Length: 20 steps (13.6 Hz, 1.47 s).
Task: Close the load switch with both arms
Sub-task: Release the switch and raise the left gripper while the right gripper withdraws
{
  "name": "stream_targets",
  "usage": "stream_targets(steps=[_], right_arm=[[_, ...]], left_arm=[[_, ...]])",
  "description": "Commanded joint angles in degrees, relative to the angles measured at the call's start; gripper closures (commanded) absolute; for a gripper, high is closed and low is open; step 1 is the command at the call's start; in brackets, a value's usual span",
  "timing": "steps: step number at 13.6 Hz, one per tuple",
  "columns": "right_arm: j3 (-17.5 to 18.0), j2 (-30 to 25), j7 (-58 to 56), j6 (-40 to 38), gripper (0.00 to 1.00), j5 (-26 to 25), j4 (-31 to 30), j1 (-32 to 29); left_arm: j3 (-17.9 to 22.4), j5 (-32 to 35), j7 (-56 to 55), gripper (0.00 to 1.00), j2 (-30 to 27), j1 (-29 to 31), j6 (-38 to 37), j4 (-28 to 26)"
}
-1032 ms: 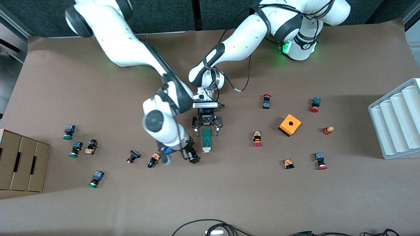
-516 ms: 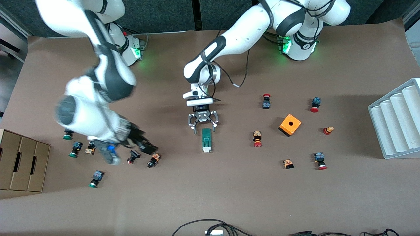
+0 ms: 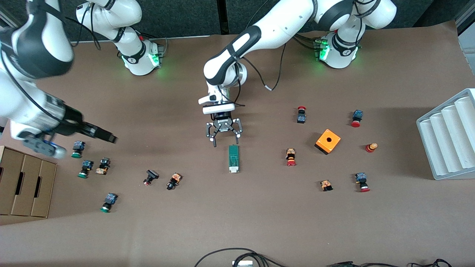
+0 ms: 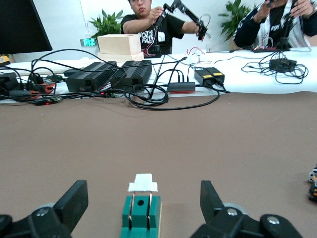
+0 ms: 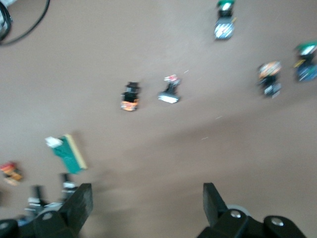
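The load switch point(image 3: 233, 157) is a narrow dark-green block lying on the brown table, with its white tab point(image 3: 233, 170) at the end nearer the front camera. My left gripper point(image 3: 225, 143) is open, raised above the switch's other end and not touching it. In the left wrist view the switch point(image 4: 142, 218) lies between the open fingers point(image 4: 74, 198). My right gripper point(image 3: 110, 138) is open and empty, up over the table near the green-capped buttons at the right arm's end. The right wrist view shows its open gripper point(image 5: 147, 201) and the switch point(image 5: 69, 152) far off.
Red- and green-capped push buttons point(image 3: 291, 157) lie scattered across the table. An orange cube with a hole point(image 3: 328, 141) sits toward the left arm's end. A white ribbed tray point(image 3: 449, 137) and a cardboard box point(image 3: 26, 185) stand at opposite table ends. Cables point(image 3: 237, 256) lie at the front edge.
My right arm has swung away from beside the switch toward its own end of the table. My left gripper has mainly risen. The switch has stayed put.
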Motion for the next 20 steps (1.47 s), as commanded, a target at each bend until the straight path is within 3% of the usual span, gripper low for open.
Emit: stream_targets(steps=[1, 6, 16, 20], right_arm=[[0.4, -4.7, -12.0, -0.1, 0.01, -5.2, -4.2, -2.6], [0.0, -4.2, -16.6, -1.6, 0.01, -12.0, 0.4, -2.8], [-0.7, -1.1, -16.2, -2.8, 0.01, -14.2, 4.8, -2.3], [-0.3, -1.1, -16.0, -2.5, 0.01, -14.1, 4.8, -1.7]], left_arm=[[-0.5, -8.9, 9.7, 0.00, -7.7, 0.5, 1.3, -1.9], [-1.9, -26.4, 28.8, 0.00, -18.6, 2.0, 1.2, -2.0], [-5.0, -54.6, 58.3, 0.00, -32.1, 16.3, 1.2, -0.8], [-4.9, -63.1, 70.7, 0.00, -34.2, 22.6, 0.2, 2.2]])
